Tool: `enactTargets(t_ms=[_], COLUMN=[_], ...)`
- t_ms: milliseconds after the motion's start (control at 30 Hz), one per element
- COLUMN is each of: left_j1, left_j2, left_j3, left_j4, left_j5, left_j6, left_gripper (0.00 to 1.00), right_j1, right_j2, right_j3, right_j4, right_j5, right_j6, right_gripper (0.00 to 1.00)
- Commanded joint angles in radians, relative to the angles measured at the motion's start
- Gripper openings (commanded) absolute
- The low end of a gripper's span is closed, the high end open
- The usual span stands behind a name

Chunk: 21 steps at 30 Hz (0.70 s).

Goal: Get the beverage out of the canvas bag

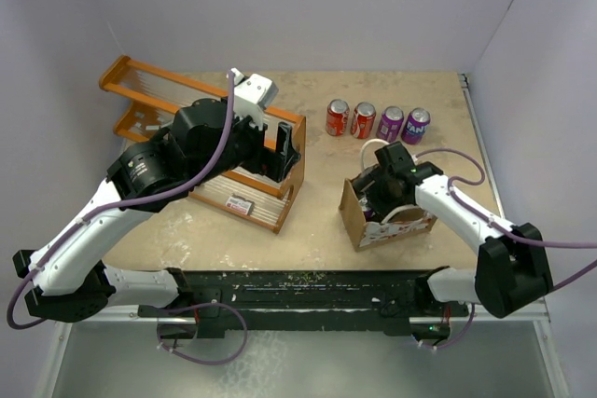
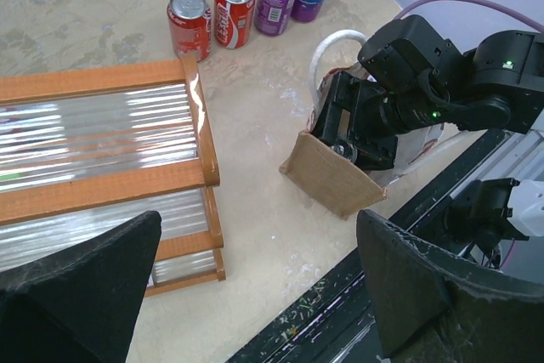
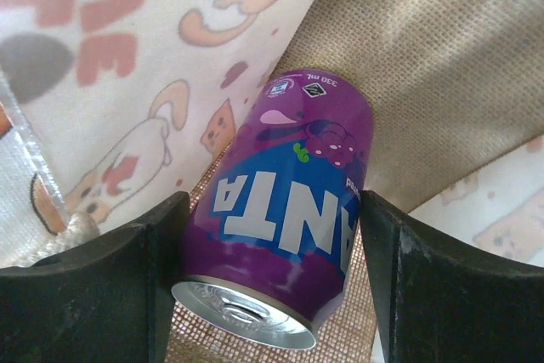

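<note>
Purple can (image 3: 280, 210): lies inside the canvas bag (image 1: 399, 226) on its woven tan floor, at the centre of the right wrist view.
Canvas bag: stands on the worktop (image 1: 317, 230) at the lower right of the top view, mouth up; the purple can is the only thing seen in it.
Right hand (image 3: 274, 201): reaches down into the bag; its two fingers flank the can with one pad against each side, so it appears to be gripping the purple can.
Long axis: runs from the silver rim at the lower edge of the frame up toward the top, leaning a little right; the fingers sit across it, on the round wall.
Left hand (image 2: 259, 235): fingers spread wide with nothing between them, hovering over the orange wooden rack (image 1: 149, 90), well apart from the bag.
Nearer arm: the right, by far.
Row of four cans (image 1: 363, 121): two red and two purple, upright on the worktop just above the bag in the top view.
Coming move: likely a lift out through the mouth, clear of the white handle (image 2: 340, 34).
</note>
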<state>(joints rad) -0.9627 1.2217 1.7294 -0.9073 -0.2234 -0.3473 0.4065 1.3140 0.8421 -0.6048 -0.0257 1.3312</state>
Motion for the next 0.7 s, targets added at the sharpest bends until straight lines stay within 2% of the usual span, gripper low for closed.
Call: enactTargets(t_ms=[0, 67, 233, 400, 667], left_j1=[-0.001, 0.0, 0.0, 0.0, -0.001], left_j2=[-0.021, -0.024, -0.028, -0.028, -0.025], left_j3=[0.004, 0.002, 0.003, 0.004, 0.002], left_j4=[0.028, 0.026, 0.026, 0.026, 0.026], left_j5=[0.012, 0.015, 0.024, 0.042, 0.078], left_j6=[0.012, 0.01, 0.005, -0.006, -0.023], left_gripper=[0.99, 0.99, 0.99, 0.99, 0.99], right_j1=[0.01, 0.01, 0.011, 0.01, 0.009], right_j2=[-0.04, -0.056, -0.101, -0.158, -0.274], right_j3=[0.002, 0.008, 0.023, 0.039, 0.065], right_j4=[-0.058, -0.064, -0.08, -0.106, -0.157], right_j5=[0.017, 0.025, 0.035, 0.043, 0.066], right_j6=[0.044, 0.05, 0.067, 0.072, 0.102], right_gripper=[0.66, 0.55, 0.37, 0.28, 0.19])
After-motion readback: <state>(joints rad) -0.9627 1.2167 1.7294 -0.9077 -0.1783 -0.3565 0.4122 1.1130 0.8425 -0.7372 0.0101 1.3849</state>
